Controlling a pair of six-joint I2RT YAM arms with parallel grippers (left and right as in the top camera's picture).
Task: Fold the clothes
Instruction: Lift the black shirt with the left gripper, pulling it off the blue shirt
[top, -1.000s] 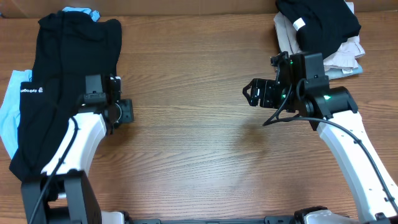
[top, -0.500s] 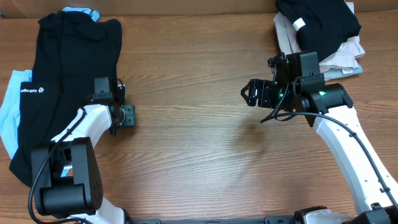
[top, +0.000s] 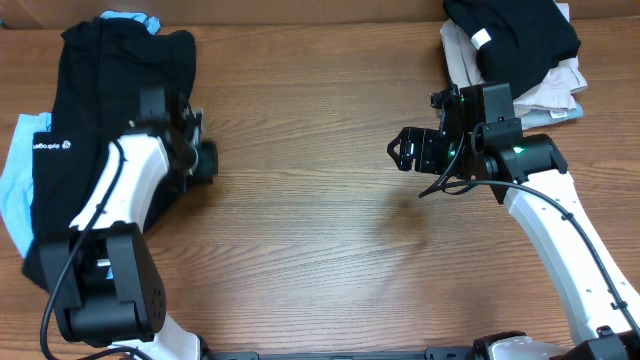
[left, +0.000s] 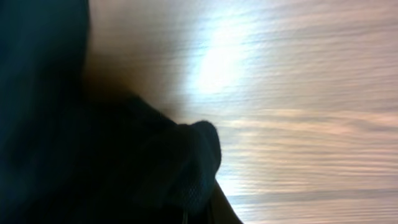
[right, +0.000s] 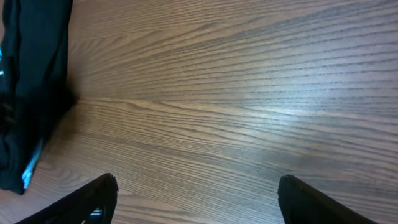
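Black shirt (top: 100, 90) lies lengthwise along the worktop's (top: 320, 260) left edge, up to the far-left corner, partly over a light-blue garment (top: 12, 190). It looks like soft, light, limp cloth, so expect it to drape and drag rather than hold shape. Nothing fragile. Best holds are probably the hem corners, shoulder seams or collar, pinching one layer at an edge.

Left hand (top: 200, 158) is at the shirt's right edge, fingers together. The wrist view shows dark cloth bunched at them, so I read it as pinched on that edge.

Right hand (top: 400, 152) hangs over bare wood right of centre, fingers apart, empty.

Folded pile (top: 545, 95) in the far-right corner is not ours.
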